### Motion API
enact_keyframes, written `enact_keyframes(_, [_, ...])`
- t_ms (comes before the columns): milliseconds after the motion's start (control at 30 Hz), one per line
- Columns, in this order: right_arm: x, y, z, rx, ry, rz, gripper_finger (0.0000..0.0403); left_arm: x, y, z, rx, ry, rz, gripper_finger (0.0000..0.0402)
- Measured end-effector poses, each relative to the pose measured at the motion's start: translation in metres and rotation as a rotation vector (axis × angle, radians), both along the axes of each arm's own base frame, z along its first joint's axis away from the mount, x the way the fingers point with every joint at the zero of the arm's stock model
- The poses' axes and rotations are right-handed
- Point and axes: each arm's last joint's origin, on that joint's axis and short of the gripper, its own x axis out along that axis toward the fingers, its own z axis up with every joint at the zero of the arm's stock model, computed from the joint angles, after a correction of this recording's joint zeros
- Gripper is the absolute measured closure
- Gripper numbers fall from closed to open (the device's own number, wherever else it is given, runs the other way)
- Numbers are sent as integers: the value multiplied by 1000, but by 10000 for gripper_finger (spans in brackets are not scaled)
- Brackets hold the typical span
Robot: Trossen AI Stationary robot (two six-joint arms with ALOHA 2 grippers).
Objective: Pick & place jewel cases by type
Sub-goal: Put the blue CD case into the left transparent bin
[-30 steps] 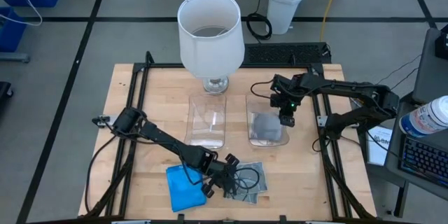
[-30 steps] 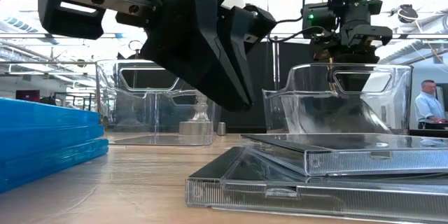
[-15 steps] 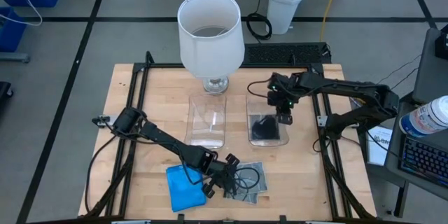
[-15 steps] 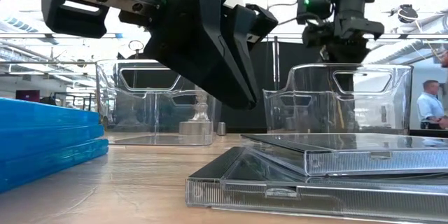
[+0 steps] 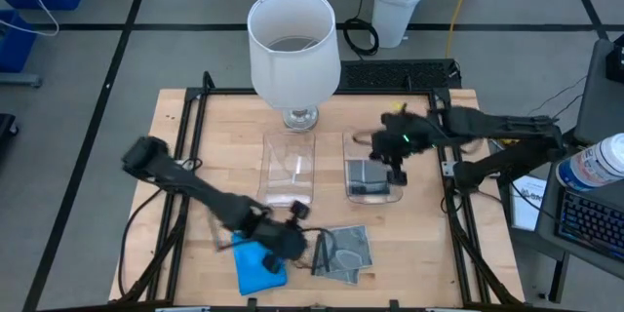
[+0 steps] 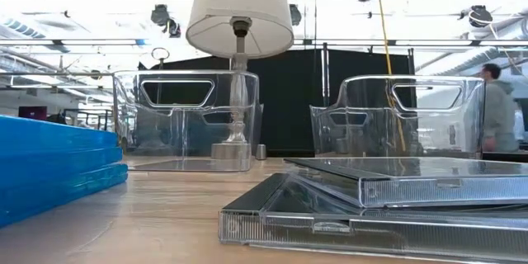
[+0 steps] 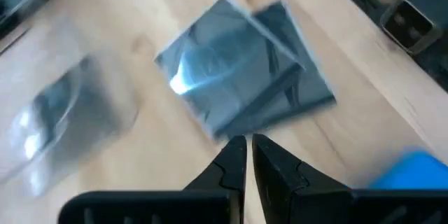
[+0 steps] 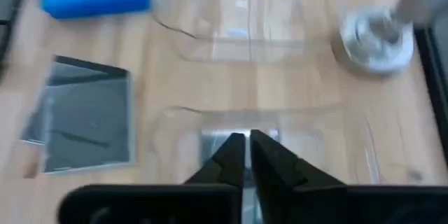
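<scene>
A stack of blue jewel cases [image 5: 255, 265] lies flat near the table's front edge, with smoky grey jewel cases [image 5: 347, 252] stacked askew to its right. One grey case [image 8: 241, 138] lies flat in the right clear tray [image 5: 373, 191]. My left gripper [image 7: 245, 155] hovers shut above the table between the blue and grey stacks, holding nothing. My right gripper [image 8: 243, 147] hangs shut above the right tray, also with nothing in it. The left clear tray [image 5: 290, 168] holds no case that I can see.
A white-shaded lamp [image 5: 292, 44] stands on its base [image 8: 374, 38] behind the trays. Black frame rails [image 5: 200, 117] run along the table's left and right sides. Bare wood lies to the left of the trays. A person [image 6: 495, 124] shows in the room beyond the table.
My left gripper has risen from close above the grey stack and shifted toward the table's left. My right gripper has lifted away from the right tray. The grey case it hovered over now lies flat in that tray.
</scene>
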Motion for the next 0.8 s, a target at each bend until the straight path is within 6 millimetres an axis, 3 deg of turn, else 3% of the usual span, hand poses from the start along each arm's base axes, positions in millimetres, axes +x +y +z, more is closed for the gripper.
enact_keyframes(100, [0,35,6,-19,-80,45,394,-36,-2,32,2,-40,122,366])
enact_keyframes(200, [3,70,-2,-61,-74,93,400,-73,-4,50,-22,-27,248,366])
enact_keyframes(400, [34,136,-41,-56,-41,154,402,-132,-21,55,-51,22,448,366])
enact_keyframes(600, [74,192,-91,-20,-113,237,402,-178,-49,19,-75,39,470,366])
enact_keyframes(800, [105,219,-128,-7,-212,282,402,-216,-61,-35,-214,59,590,366])
